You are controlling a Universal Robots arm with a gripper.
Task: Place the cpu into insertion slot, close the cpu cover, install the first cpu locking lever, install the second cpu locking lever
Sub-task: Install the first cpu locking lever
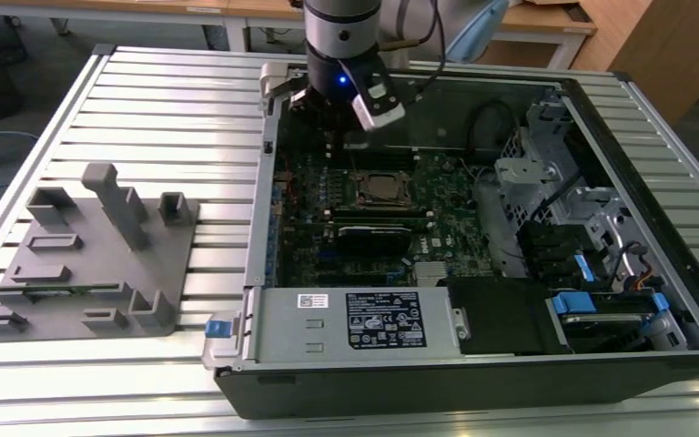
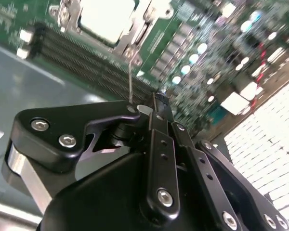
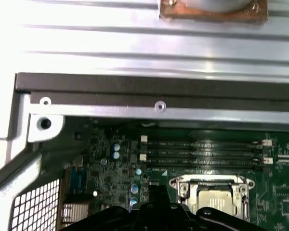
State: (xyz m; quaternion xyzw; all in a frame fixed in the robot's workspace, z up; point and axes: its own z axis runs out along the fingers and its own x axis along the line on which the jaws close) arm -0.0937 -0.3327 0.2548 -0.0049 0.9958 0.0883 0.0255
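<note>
The open case (image 1: pixel 471 382) lies on the slatted counter (image 1: pixel 143 109), nearer the exterior view's right edge. At mid-board the cpu (image 1: pixel 382 189) sits in the slot (image 1: pixel 356 197), with the cover (image 3: pixel 209 182) down around it. Just beyond, toward the counter's far edge, the claw (image 2: pixel 151 103) hangs over the board, fingers drawn narrow, and a thin lever (image 2: pixel 130 72) rises to its tip.
</note>
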